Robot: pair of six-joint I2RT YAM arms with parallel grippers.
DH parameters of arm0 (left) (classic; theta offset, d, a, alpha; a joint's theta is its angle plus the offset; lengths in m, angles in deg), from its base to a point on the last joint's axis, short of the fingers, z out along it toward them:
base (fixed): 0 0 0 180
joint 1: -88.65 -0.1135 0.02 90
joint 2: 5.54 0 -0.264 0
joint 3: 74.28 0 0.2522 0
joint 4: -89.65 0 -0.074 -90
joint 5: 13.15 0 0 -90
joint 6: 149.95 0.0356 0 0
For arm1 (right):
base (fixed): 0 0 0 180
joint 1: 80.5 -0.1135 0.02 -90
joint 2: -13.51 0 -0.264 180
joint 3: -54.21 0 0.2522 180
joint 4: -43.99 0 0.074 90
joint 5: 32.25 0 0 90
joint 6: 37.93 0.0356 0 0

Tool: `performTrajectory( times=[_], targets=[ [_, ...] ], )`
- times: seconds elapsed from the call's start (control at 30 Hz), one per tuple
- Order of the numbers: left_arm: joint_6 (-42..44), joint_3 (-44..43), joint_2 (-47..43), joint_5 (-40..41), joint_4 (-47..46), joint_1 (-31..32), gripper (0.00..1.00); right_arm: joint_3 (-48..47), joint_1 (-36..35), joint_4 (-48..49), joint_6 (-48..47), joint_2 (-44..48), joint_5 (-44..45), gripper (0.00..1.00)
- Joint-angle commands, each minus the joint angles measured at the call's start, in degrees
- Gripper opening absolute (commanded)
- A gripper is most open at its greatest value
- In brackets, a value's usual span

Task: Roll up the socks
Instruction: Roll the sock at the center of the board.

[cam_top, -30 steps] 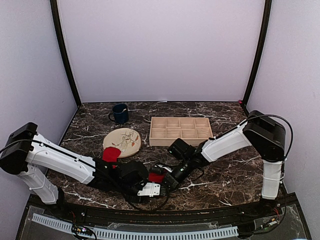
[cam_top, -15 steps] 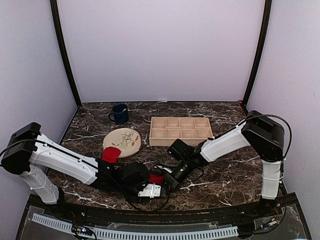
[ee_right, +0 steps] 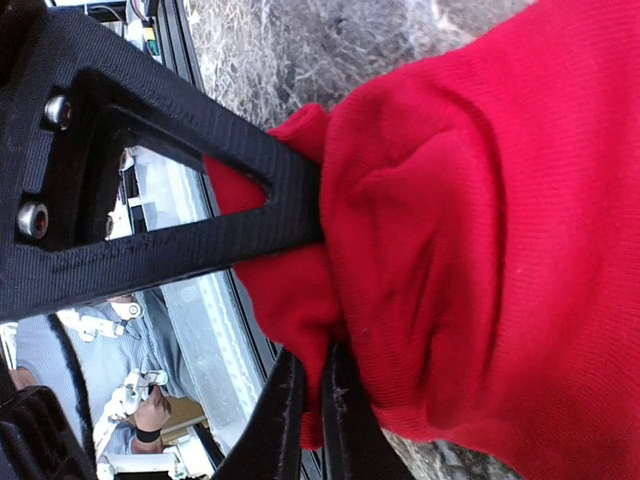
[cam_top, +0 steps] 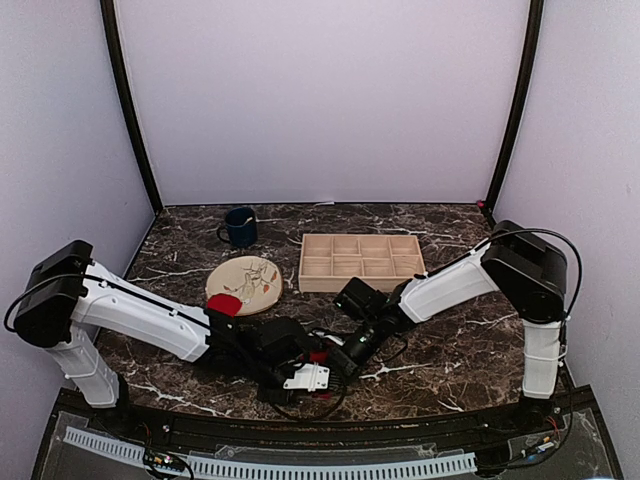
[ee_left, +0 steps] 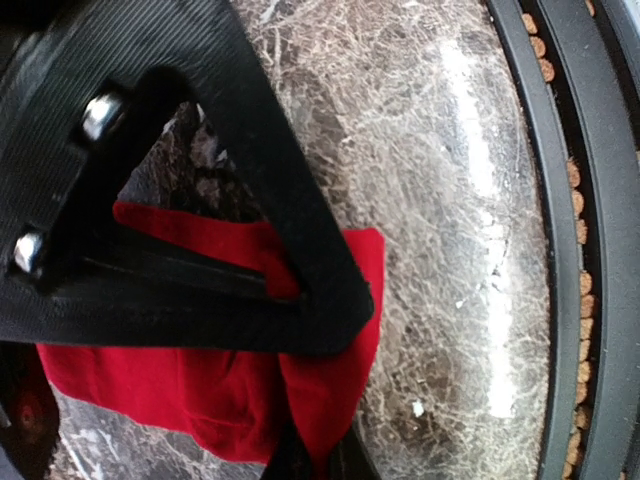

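Blue mug [cam_top: 240,228] is sitting far left on the tabletop [cam_top: 450,340], and the patterned round plate [cam_top: 258,275] is lying nearer, in front of it. Wooden compartment tray [cam_top: 361,262] is sitting mid-table, right of the plate and apart from it. Second red sock [cam_top: 224,304] is lying bunched at the plate's near-left rim, overlapping it. Both wrists are crowding the work spot, so from the top view the front red sock [ee_left: 210,385] is showing only as a small red patch between them, near the front edge at centre.

Left arm is reaching low across from the left, with its forearm running just in front of the plate. Right arm is stretching down and inward from the right, passing in front of the tray. Left hand [ee_left: 325,385] is clenching one end of the front red sock, with fabric pinched between the fingers. Right hand [ee_right: 305,300] is clamping a fold of the same sock, which is bulging out thick beside it. The sock is resting on the tabletop.

The surface is dark brown marble with white veining, with a black rail along the near edge. Pale lilac walls are enclosing the space, with black posts at the back corners.
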State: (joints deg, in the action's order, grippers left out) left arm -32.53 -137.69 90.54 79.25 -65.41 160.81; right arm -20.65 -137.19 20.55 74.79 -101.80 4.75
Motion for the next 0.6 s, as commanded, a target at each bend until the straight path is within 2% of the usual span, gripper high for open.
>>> performTrajectory(
  times=[0.0, 0.13, 0.17, 0.23, 0.4, 0.57],
  targets=[
    [-2.7, -2.5, 0.8, -8.2, 6.0, -3.0, 0.05, 0.1, 0.8, 1.8, -0.4, -0.6, -0.6, 0.1],
    [-4.1, -4.5, 1.8, -14.1, 9.1, -6.3, 0.05, 1.9, 1.7, 4.4, 0.8, 0.3, -0.6, 0.17],
    [-4.2, -6.3, 3.7, -17.5, 11.8, -7.9, 0.05, 3.2, 2.1, 6.7, 1.7, 1.3, -1.4, 0.27],
    [-4.1, -7.1, 4.8, -19.2, 12.9, -8.4, 0.05, 3.6, 2.3, 7.1, 1.6, 1.5, -1.5, 0.36],
    [-4.0, -9.6, 7.0, -24.0, 16.2, -9.8, 0.05, 6.9, 3.7, 12.3, 4.6, 3.5, -1.3, 0.45],
    [-3.7, -12.3, 9.0, -30.0, 20.0, -12.2, 0.06, 9.9, 4.7, 15.5, 6.5, 5.6, 0.3, 0.47]
  ],
)
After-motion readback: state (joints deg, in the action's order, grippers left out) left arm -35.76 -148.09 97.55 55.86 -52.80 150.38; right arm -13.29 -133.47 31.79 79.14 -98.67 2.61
